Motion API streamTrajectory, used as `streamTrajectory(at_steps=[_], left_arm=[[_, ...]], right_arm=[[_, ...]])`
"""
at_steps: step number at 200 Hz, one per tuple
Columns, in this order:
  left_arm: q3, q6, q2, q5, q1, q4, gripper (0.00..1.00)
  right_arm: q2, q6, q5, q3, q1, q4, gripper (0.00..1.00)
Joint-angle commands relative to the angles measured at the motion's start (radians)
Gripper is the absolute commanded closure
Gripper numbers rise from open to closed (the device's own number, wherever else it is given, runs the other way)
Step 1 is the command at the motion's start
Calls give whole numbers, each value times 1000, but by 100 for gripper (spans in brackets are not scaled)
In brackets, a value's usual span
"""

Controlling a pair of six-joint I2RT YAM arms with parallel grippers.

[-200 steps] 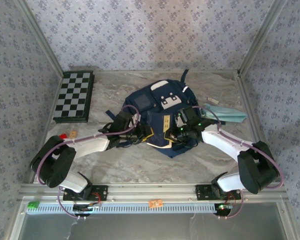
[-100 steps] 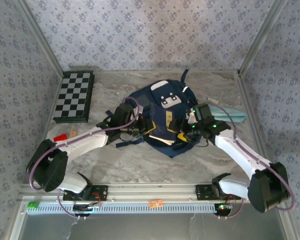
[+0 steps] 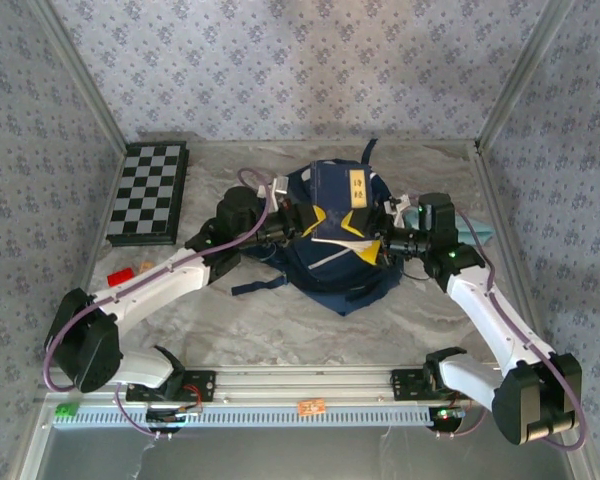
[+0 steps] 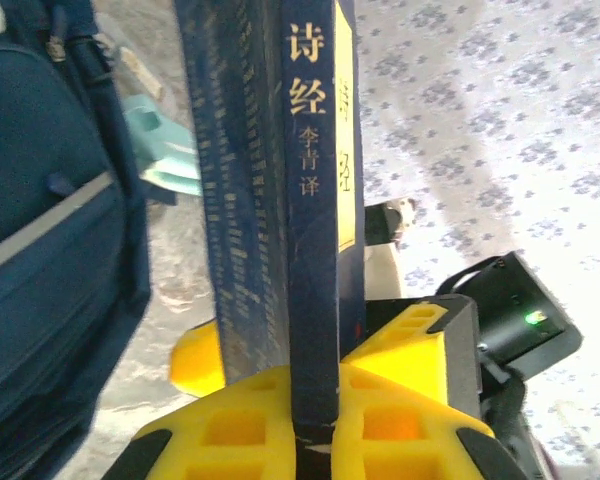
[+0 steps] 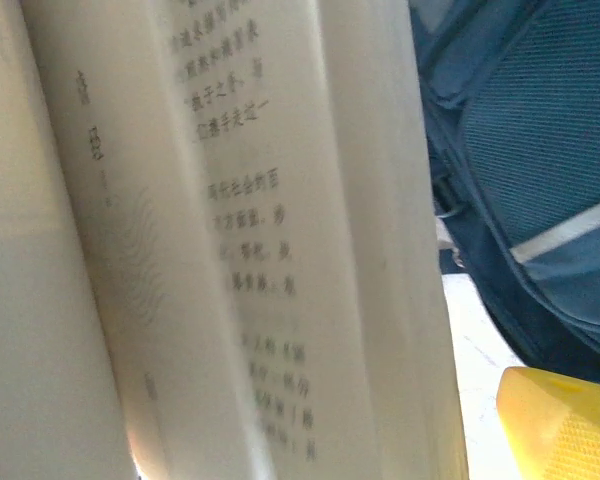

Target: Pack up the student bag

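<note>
Near edge: both arms start here & reach in to the mid. By the left arm a small red thing (image 3: 121, 274) lies on the worktop (image 3: 280, 330).

Next, mid worktop: the student bag (image 3: 342, 272), big & dark blue w/ a grey stripe. It lies btw the two grippers.

The left gripper (image 3: 292, 220) is at the bag's left side. It is pinched tight on a dark blue book (image 3: 332, 195). In the left wrist view its yellow fingers (image 4: 230, 435) squeeze the book (image 4: 315, 200) from both sides. Gold letters run along the spine. The bag (image 4: 50, 250) is just left of it.

The right gripper (image 3: 388, 237) is at the bag's right side. Its jaws are wide & it holds nothing. In the right wrist view the book's pages (image 5: 230, 250) are very close, w/ print on them. One yellow finger (image 5: 560, 425) stands apart from the pages, w/ the bag (image 5: 540, 150) behind.

The book is up over the bag's far part, w/ a yellow label on the cover.

Just right of the right gripper a light blue pouch (image 3: 480, 233) peeks out.

Far left: a chessboard (image 3: 148, 192) lies flat, well apart from the bag.
</note>
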Motion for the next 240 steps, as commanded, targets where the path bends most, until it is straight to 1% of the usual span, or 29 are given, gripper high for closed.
streamTrajectory(at_steps=[1, 14, 26, 37, 50, 60, 73, 97, 111, 128, 138, 151, 158, 165, 175, 181, 185, 192, 200, 211, 227, 240], left_arm=[[66, -52, 4, -7, -17, 149, 100], [69, -42, 3, -9, -17, 129, 100], [67, -11, -4, -22, -16, 68, 100], [72, 31, -11, -33, -15, -2, 100], [79, 77, -17, -49, -16, -80, 100], [73, 92, -21, -55, -16, -95, 100], [65, 109, -25, -63, -15, -114, 100], [66, 158, -37, -87, -15, -196, 100], [61, 168, -42, -98, -16, -216, 100], [57, 171, -38, -89, -17, -198, 100], [67, 190, -33, -86, -19, -222, 100], [84, 243, -26, -92, -23, -276, 100], [91, 277, -26, -92, -26, -305, 98], [93, 310, -30, -88, -27, -325, 93], [93, 381, -37, -87, -25, -354, 81], [97, 441, -40, -100, -26, -393, 70], [103, 481, -39, -118, -27, -430, 65], [127, 553, -32, -153, -28, -511, 60], [150, 636, -21, -191, -33, -587, 55], [166, 751, -3, -244, -52, -650, 51], [160, 919, 16, -305, -106, -653, 46], [172, 1025, 45, -363, -160, -653, 43]], right_arm=[[-3, 105, -71, -5, -11, 153, 0], [-4, 160, -88, -5, -16, 247, 1], [-15, 199, -96, -1, -23, 312, 2], [-33, 207, -92, 2, -32, 305, 3], [-52, 205, -87, 2, -44, 294, 8], [-59, 190, -85, 2, -51, 270, 13], [-62, 160, -78, 3, -57, 219, 24], [-64, 107, -54, 0, -64, 146, 46], [-63, 74, -38, 0, -64, 102, 62], [-63, 44, -30, 6, -69, 65, 81], [-65, 11, -17, 21, -72, -1, 90], [-69, -58, 6, 54, -75, -109, 100], [-73, -94, 19, 72, -79, -170, 100], [-79, -134, 33, 92, -84, -224, 100], [-96, -177, 61, 116, -94, -291, 100], [-108, -199, 82, 128, -103, -335, 100], [-117, -210, 95, 136, -108, -365, 100], [-126, -232, 113, 150, -121, -421, 100], [-134, -257, 131, 169, -142, -493, 100], [-141, -299, 152, 190, -166, -566, 100], [-154, -351, 219, 219, -200, -682, 100], [-168, -389, 276, 238, -225, -768, 100]])
